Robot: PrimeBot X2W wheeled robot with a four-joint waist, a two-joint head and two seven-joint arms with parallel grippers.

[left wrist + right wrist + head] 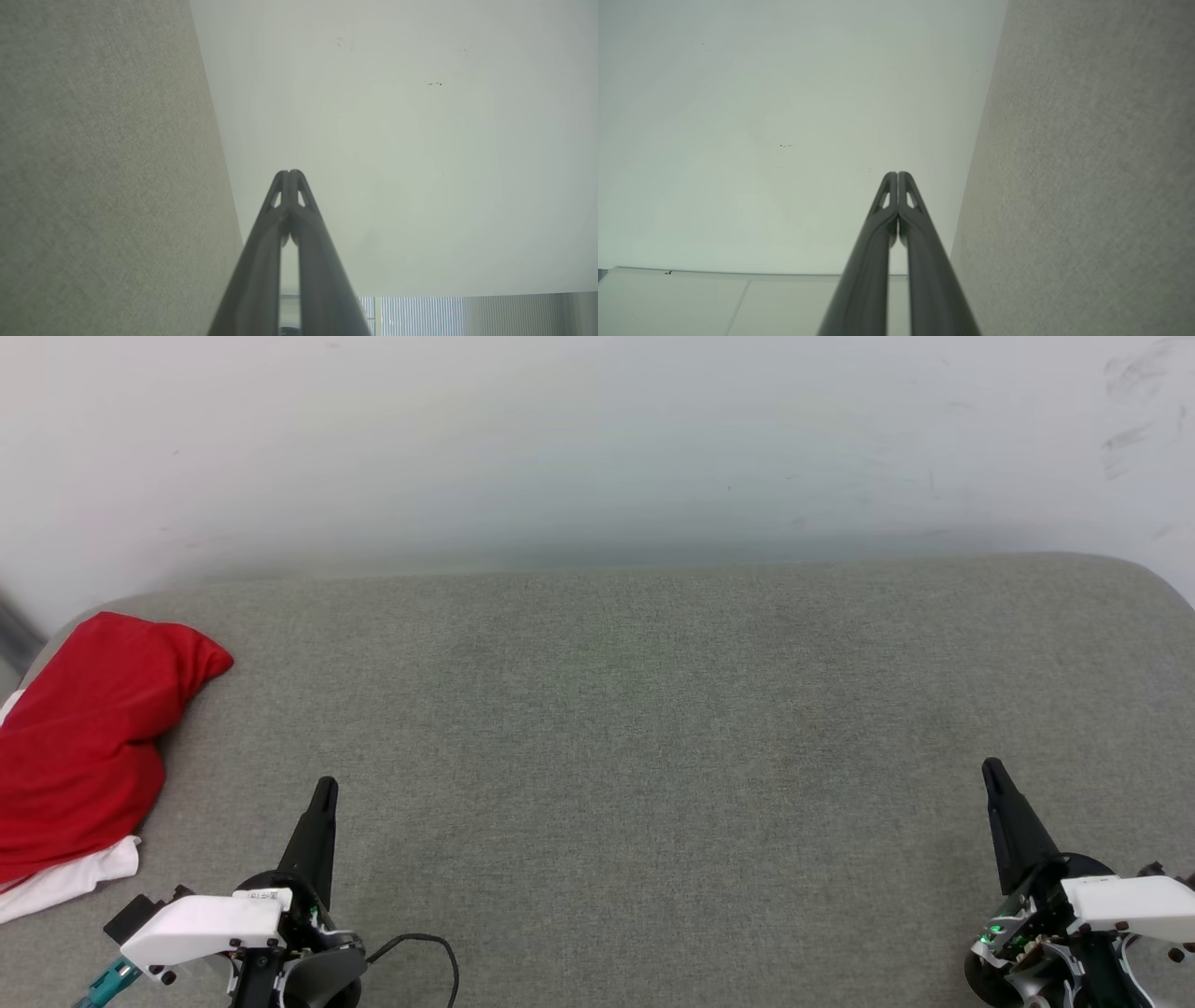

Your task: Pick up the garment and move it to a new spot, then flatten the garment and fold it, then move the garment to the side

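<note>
Loosely bunched, the garment (79, 747) runs near-to-far; left end effector (324, 791) and right end effector (991, 773) pinched empty.

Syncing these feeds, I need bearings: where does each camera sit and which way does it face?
Head view: on the head, facing forward and down at the fabric surface and wall; garment far left; left gripper lower left, right gripper lower right, both shut.
Left wrist view: on the left wrist, facing along its shut fingers toward the wall; surface on that view's left.
Right wrist view: on the right wrist, along its shut fingers toward the wall; surface on that view's right.
Shared: all three show wall and surface.
</note>
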